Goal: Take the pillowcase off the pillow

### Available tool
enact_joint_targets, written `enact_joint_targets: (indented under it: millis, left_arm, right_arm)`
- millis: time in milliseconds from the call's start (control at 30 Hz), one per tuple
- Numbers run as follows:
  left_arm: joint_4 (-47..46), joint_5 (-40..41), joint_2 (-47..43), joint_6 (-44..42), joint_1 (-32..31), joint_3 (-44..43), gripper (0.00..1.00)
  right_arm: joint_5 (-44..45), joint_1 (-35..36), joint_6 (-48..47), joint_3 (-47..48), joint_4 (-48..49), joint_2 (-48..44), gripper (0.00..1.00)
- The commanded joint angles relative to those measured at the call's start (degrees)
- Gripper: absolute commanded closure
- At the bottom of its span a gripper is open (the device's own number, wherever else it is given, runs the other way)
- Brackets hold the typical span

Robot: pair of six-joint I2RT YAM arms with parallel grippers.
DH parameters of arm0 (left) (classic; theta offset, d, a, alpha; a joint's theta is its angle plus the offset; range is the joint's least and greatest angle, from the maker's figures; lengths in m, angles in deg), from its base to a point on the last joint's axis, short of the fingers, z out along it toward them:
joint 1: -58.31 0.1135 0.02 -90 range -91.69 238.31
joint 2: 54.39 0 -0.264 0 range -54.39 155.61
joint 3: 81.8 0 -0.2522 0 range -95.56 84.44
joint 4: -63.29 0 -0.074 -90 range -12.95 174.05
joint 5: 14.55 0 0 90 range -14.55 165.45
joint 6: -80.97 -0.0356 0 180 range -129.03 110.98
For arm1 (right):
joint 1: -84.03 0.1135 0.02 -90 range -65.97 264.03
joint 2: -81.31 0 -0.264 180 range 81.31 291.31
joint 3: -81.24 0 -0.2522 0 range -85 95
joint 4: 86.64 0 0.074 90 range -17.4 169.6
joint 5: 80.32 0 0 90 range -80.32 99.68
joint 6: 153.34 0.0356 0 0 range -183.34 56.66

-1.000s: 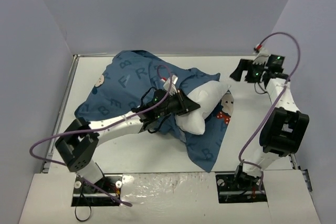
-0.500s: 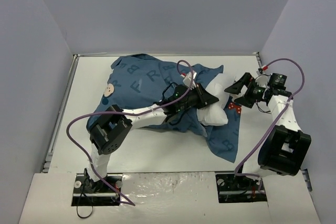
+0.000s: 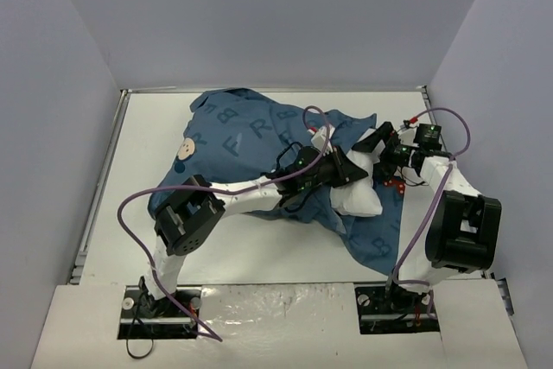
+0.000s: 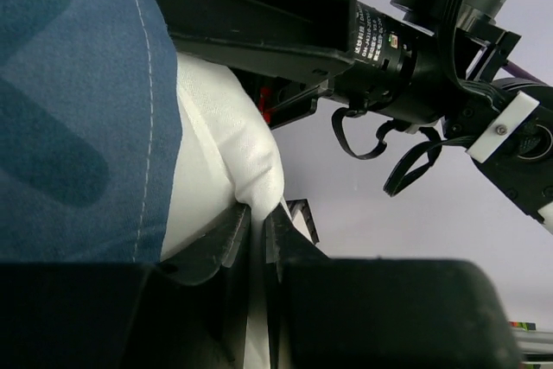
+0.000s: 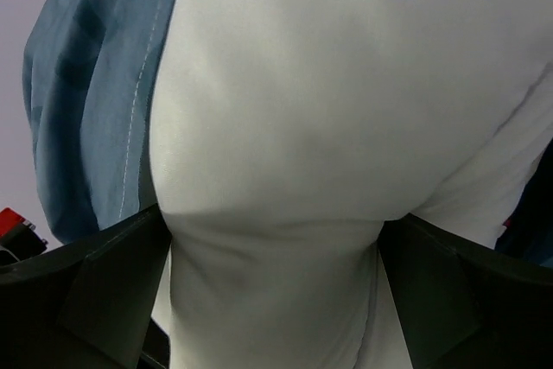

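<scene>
Pillowcase (image 3: 242,118) lettered F, R, B, white pillow (image 3: 363,201)

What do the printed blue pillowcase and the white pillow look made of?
Dark-blue printed cloth pillowcase: thin woven fabric, probably cotton, matte; stitched hem, soft folds.
Plain white stuffed pillow: smooth woven shell, slight sheen, likely fibre fill; it bulges.

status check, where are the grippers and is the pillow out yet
Left gripper shut on pillow edge. Right gripper open, straddling the pillow's bare end. Pillowcase covers the rest, not off yet. Left arm lies across the cloth.
</scene>
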Motion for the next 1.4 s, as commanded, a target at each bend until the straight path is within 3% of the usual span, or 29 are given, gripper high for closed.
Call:
enact_joint_targets:
  millis: [0, 100, 200, 233, 333, 367, 400, 433, 467, 633, 833, 900, 1067, 1367]
  left_arm:
    - [-2.74, -3.94, 0.07, -0.29, -2.35, -4.77, 0.98]
    - [-2.57, -3.76, 0.33, -0.55, -2.09, -5.56, 0.93]
    - [-2.48, -3.94, 0.42, -0.55, -1.91, -6.0, 0.86]
    - [-2.48, -4.03, 0.33, -0.55, -1.91, -6.09, 0.77]
    - [-0.47, -4.73, -0.19, -0.9, -1.65, -7.23, 0.56]
    - [0.67, -5.08, -1.42, -1.86, -1.47, -7.67, 0.4]
    - [4.08, -5.26, -2.38, -2.91, -1.3, -8.2, 0.33]
    - [6.46, -5.26, -5.0, -4.23, -0.77, -9.51, 0.24]
    - [9.62, -5.26, -6.68, -6.07, -0.42, -10.3, 0.21]
    - [37.64, 0.52, -20.19, -20.14, 4.41, -12.86, 0.16]
    - [57.36, 8.96, -38.82, -26.55, 22.59, 1.01, 0.16]
    - [63.58, 12.3, -42.46, -28.67, 29.01, 5.48, 0.11]
    - [67.66, 15.31, -47.22, -36.31, 37.46, 13.06, 0.08]
    - [69.67, 13.64, -46.51, -46.68, 42.12, 16.58, 0.03]
  right_arm:
    - [-0.7, 1.45, 3.12, -1.11, 4.35, 1.09, 0.04]
    - [-1.4, 0.74, 2.41, -0.76, 4.44, 1.35, 0.19]
    - [-2.54, 0.13, 1.18, -0.59, 5.14, 2.75, 0.42]
    - [-3.07, -0.05, 0.66, -0.5, 6.01, 3.2, 0.59]
    - [-5.18, -0.75, -1.71, 1.33, 6.29, 6.09, 0.84]
    - [-6.23, -1.1, -4.68, 2.13, 6.11, 7.06, 0.97]
    - [-8.24, -2.15, -6.45, 3.01, 6.02, 8.63, 1.0]
    - [-9.21, -2.94, -8.12, 4.32, 5.59, 9.17, 1.0]
    - [-10.09, -3.65, -9.79, 5.21, 4.8, 9.7, 1.0]
    - [-7.39, -4.8, -30.97, 10.05, -7.32, 9.09, 1.0]
    - [-5.36, -4.88, -41.16, 10.66, -11.2, 6.28, 1.0]
    - [-4.48, -4.88, -42.59, 10.66, -11.47, 5.49, 1.0]
    - [-3.08, -4.97, -45.49, 11.8, -12.35, 5.48, 1.0]
    - [-2.9, -5.85, -49.7, 15.93, -15.42, 7.06, 1.0]
